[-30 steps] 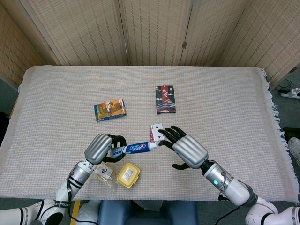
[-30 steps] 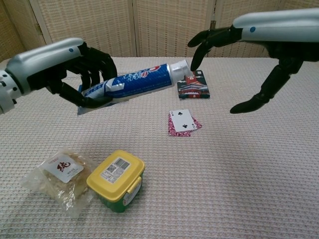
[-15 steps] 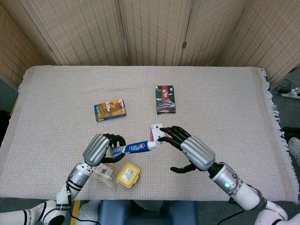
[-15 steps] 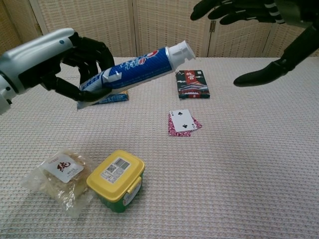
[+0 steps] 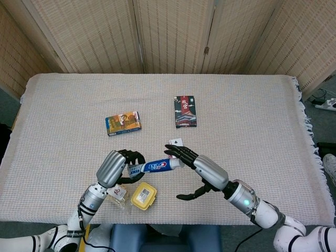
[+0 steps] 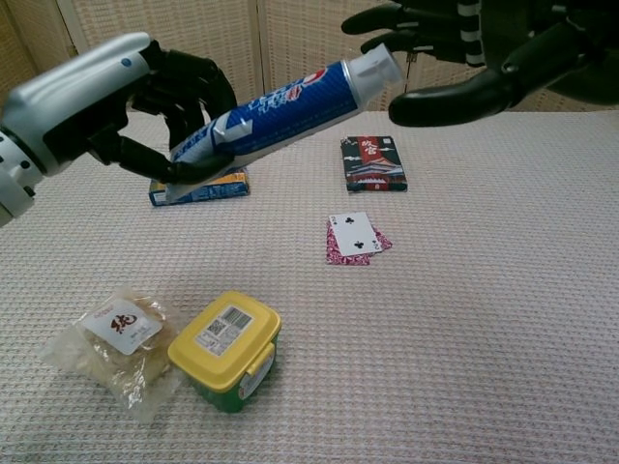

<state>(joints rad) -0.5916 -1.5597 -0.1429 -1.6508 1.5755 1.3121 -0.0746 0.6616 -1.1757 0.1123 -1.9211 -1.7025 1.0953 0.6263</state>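
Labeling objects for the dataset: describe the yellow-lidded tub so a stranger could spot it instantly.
Start at the table's near edge, on the robot's left side, below the left hand holding the toothpaste tube. The tub sits there, right beside a clear snack packet. It alone has a bright yellow lid with a barcode sticker over a green body.

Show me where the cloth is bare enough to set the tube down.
Bare: the right side of the cloth, beyond the dark box, and the far left beyond the orange box. Crowded: the near edge around the yellow tub, the packet and the cards.
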